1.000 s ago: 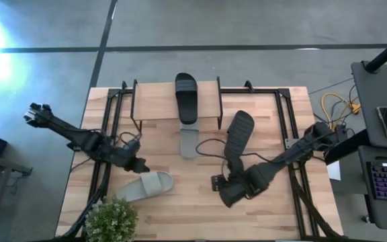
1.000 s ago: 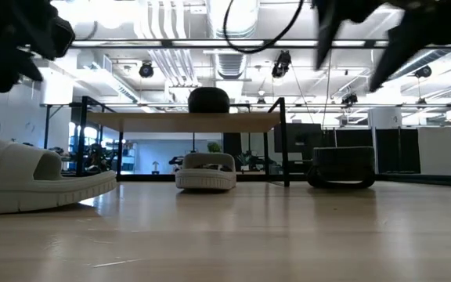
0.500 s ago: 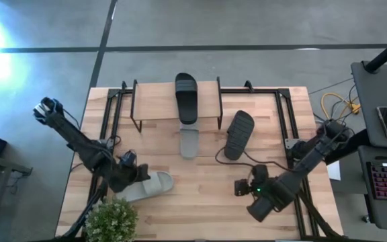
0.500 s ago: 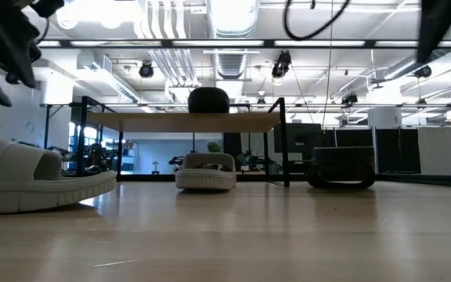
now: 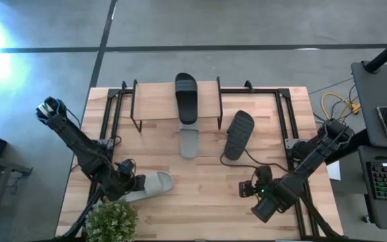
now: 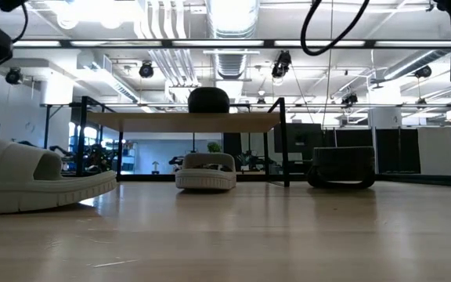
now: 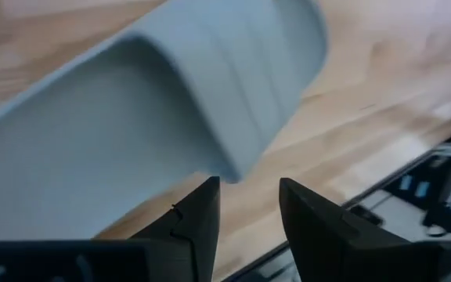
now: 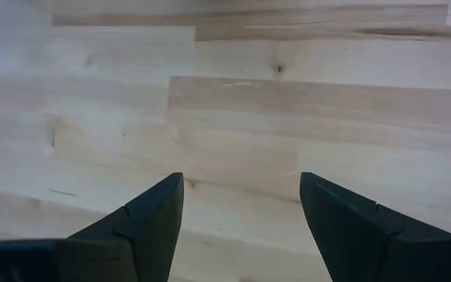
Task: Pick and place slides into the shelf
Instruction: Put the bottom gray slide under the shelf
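Left gripper [image 5: 127,186] at grey slide's [image 5: 150,185] strap, table edge [image 5: 69,195] close.

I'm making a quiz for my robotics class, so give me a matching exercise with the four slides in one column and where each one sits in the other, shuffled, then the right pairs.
Things:
1. Black slide
2. Grey slide
3. Dark slide
4. Light grey slide

Places:
A. On the table, right of the shelf
B. At the left gripper
C. On the shelf top
D. Partly under the shelf's front edge

Pairs: 1-C, 2-D, 3-A, 4-B
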